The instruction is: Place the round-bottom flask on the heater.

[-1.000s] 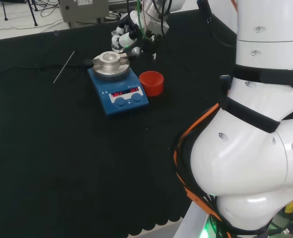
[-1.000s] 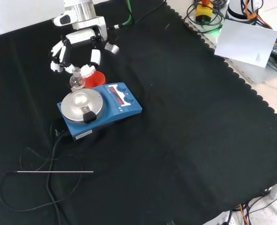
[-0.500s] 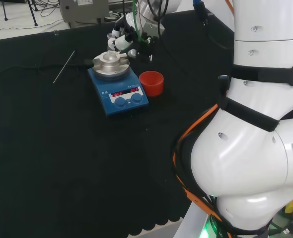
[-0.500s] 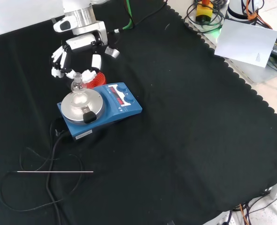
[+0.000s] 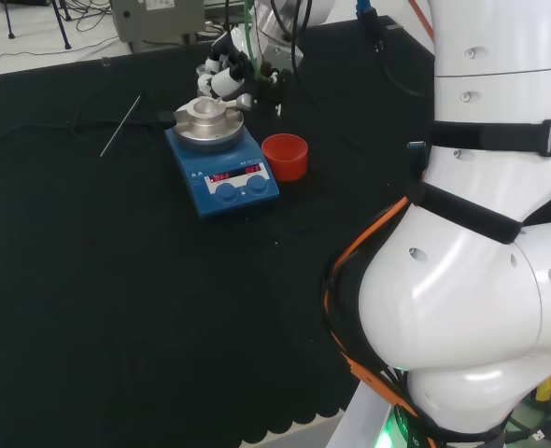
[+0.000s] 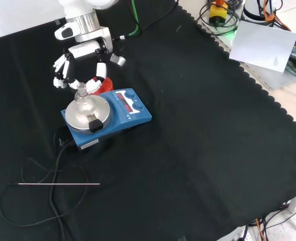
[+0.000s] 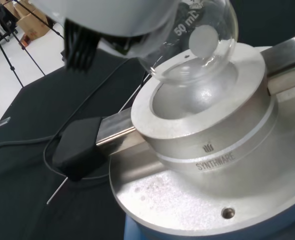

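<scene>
Pinching the neck of the round-bottom flask (image 6: 82, 95) between curled fingers, my hand (image 6: 75, 65) hangs over the heater (image 6: 106, 117). From the wrist, a blurred white part of me hides the neck. The clear glass bulb (image 7: 197, 42) sits just above the metal block's hollow (image 7: 200, 95); contact is unclear. At three o'clock of the heater in the head view stands a red cup (image 5: 285, 156).

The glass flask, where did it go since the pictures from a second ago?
The hand carried the round-bottom flask from beside the red stand over the heater. In the wrist view its bulb now sits just above the mouth of the metal block; the hand's fingers are still curled round the neck. The heater, red stand, thin rod and cable stayed put.
</scene>
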{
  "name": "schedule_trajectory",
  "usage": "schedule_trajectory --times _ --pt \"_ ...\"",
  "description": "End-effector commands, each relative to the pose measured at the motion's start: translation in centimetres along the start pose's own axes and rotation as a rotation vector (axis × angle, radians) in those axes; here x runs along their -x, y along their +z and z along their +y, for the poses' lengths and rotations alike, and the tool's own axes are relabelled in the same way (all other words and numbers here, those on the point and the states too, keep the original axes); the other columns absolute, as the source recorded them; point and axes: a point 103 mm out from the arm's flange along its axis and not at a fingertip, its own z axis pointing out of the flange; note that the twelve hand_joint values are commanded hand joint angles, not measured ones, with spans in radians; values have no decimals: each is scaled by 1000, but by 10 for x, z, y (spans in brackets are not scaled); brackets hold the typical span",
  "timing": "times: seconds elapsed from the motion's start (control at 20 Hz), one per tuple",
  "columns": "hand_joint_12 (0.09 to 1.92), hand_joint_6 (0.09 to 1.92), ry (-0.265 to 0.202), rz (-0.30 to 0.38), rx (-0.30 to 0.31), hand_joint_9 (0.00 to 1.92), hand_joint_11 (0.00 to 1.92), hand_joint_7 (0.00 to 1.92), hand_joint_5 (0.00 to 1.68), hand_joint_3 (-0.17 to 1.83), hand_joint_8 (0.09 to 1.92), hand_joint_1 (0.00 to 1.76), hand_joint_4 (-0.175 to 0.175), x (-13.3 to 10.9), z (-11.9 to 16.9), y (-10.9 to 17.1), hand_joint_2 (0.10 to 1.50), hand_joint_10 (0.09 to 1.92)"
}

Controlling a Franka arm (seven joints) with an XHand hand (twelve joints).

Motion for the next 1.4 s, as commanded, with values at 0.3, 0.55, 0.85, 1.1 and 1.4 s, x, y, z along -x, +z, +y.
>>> schedule_trajectory --times 0.3,0.55,0.85,1.1,1.4 --pt "1288 1247 11 -11 -15 734 396 562 1106 1156 588 1109 87 0 -4 8 512 554" --pt "1289 1247 17 -23 -32 734 396 562 1106 1156 588 1109 87 4 -4 15 512 554" --pt "1289 1247 25 -31 -35 734 396 562 1106 1155 588 1109 87 7 0 20 512 554" --pt "1289 1245 26 -21 -45 733 396 562 1106 1153 588 1108 88 6 3 21 513 554" --pt "1307 1097 26 -12 -56 665 344 508 1014 650 616 1042 172 7 4 19 777 591"
